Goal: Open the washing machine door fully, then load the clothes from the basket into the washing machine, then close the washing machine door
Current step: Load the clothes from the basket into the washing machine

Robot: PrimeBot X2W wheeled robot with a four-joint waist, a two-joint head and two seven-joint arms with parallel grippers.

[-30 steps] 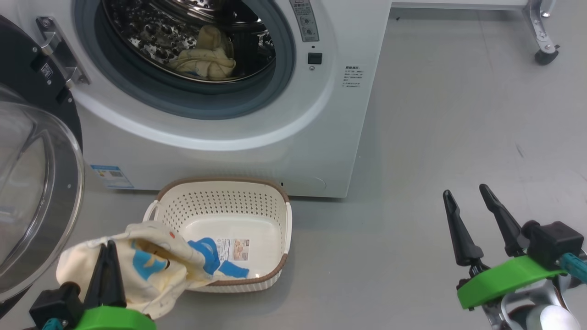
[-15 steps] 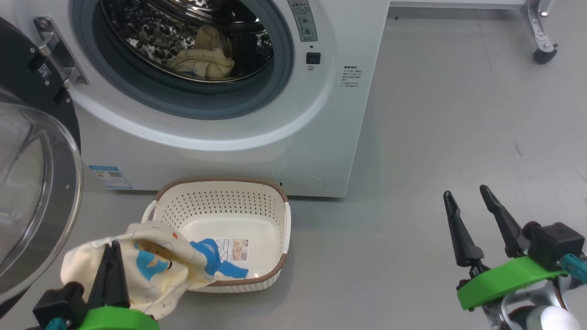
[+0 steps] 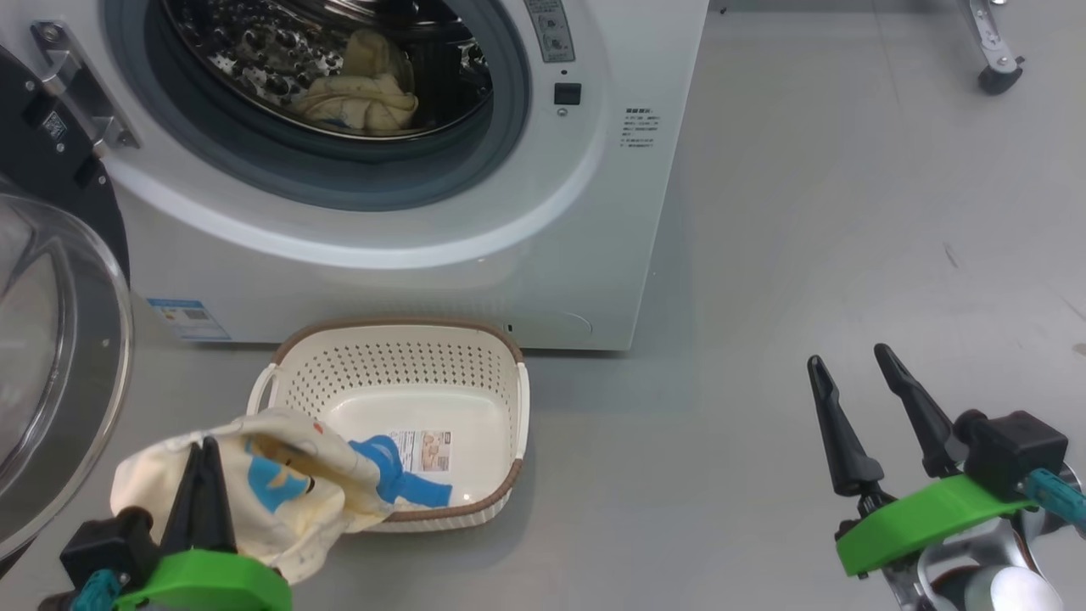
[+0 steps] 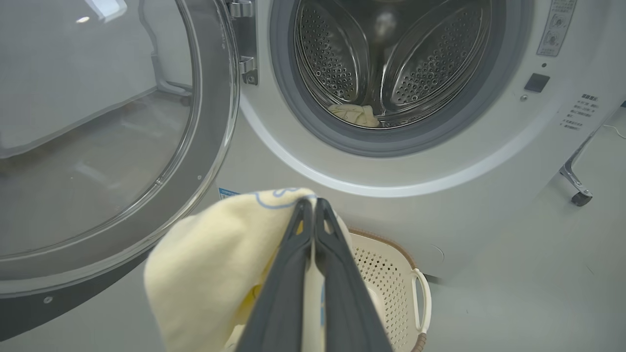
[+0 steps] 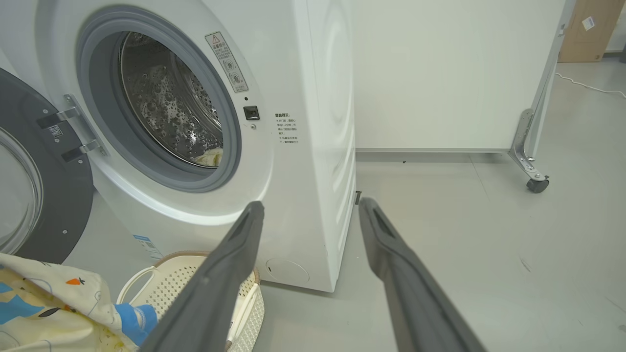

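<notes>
Clothes [image 3: 327, 496] in left gripper [image 3: 202, 445] — tail over basket [image 3: 399, 326] rim; right gripper [image 3: 848, 355] apart

The washing machine [image 3: 407, 246] runs off the top edge in the head view, and its door [image 3: 59, 356] off the left edge. The cloth [image 3: 254, 484] covers the near left corner of the basket [image 3: 517, 407] and part of the label [image 3: 428, 450] on its floor. The small print [image 3: 640, 127] on the machine's front is too small to read.
</notes>
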